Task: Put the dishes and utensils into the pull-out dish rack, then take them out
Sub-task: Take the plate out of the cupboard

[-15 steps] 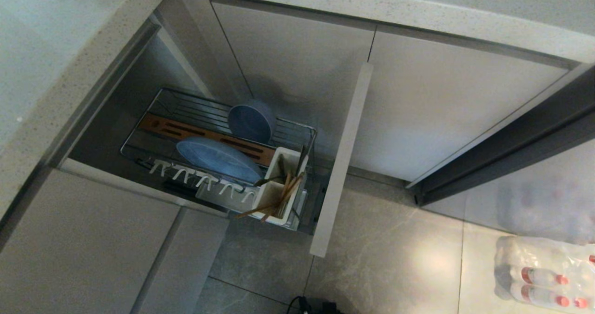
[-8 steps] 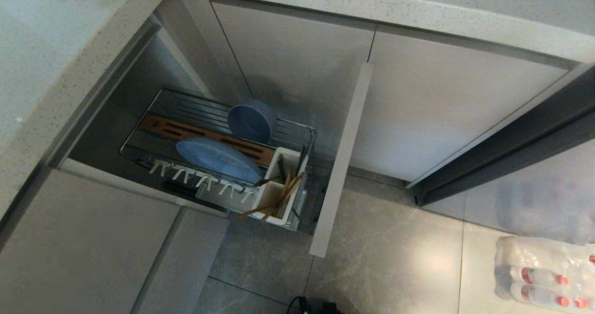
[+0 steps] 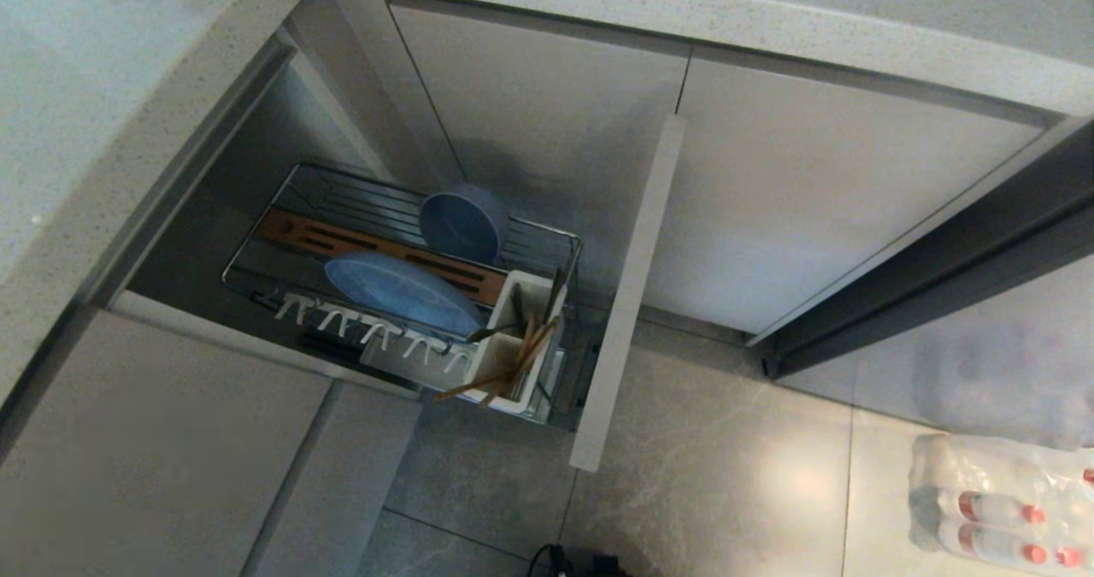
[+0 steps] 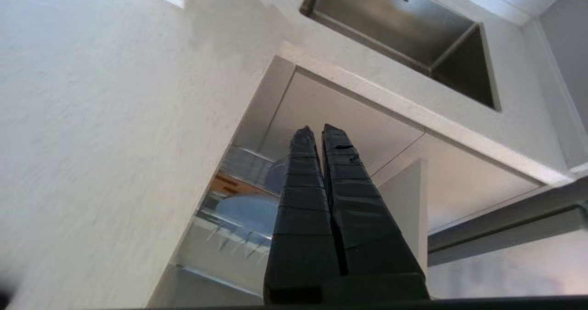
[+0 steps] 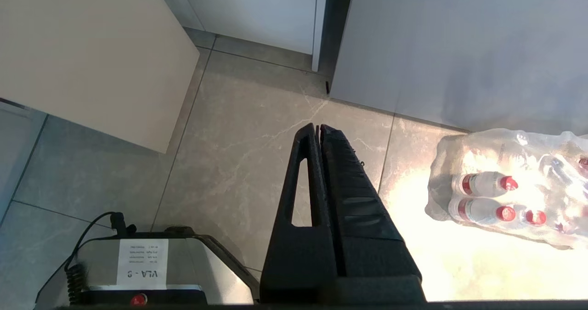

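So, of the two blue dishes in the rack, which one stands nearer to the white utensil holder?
The wide shallow plate; its edge reaches the utensil holder. The small bowl leans farther back, against the rack's rear wires.

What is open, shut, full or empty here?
pull-out dish rack: pulled out
plate: standing on edge in the rack
bowl: tipped on its side in the rack
chopsticks: in the caddy
left end effector: shut, empty
right end effector: shut, empty

Pulled-out wire dish rack (image 3: 547,239): blue bowl (image 3: 462,223) far, blue plate (image 3: 402,293) nearer, chopsticks (image 3: 504,367) in white caddy (image 3: 500,359), right end.
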Motion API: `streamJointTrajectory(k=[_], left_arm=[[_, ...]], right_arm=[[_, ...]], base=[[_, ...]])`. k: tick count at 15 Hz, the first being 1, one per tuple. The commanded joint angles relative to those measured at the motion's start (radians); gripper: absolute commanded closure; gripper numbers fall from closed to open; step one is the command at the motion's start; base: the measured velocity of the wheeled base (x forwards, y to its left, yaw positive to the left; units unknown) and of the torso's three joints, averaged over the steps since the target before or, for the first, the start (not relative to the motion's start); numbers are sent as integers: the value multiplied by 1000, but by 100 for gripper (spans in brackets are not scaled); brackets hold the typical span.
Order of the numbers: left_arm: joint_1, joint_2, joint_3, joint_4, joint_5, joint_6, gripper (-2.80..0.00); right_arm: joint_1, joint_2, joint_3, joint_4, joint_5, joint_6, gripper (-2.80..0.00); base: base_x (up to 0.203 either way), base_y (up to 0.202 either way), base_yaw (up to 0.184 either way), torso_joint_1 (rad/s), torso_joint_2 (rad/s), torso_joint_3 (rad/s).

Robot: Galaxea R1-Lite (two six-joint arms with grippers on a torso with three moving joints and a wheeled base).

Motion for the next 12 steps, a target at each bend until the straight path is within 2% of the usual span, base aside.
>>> streamJointTrajectory(k=[1, 5, 6, 8, 12], left_arm=[[37, -118, 47, 8, -7, 1, 0], [50, -269, 267, 12, -5, 80, 0], [30, -296, 301, 9, 11, 87, 0], [-5, -344, 380, 7, 12, 141, 0], [-9, -501, 672, -28, 10, 189, 0]], right_arm=[[0, 0, 0, 0, 0, 0, 0], [0, 1, 0, 0, 0, 0, 0], [0, 2, 0, 0, 0, 0, 0], [0, 0, 0, 0, 0, 0, 0], [0, 2, 0, 0, 0, 0, 0]], base=[[0, 0, 0, 0, 0, 0], [0, 0, 0, 0, 0, 0], [0, 0, 0, 0, 0, 0], [0, 0, 0, 0, 0, 0], [0, 0, 0, 0, 0, 0]])
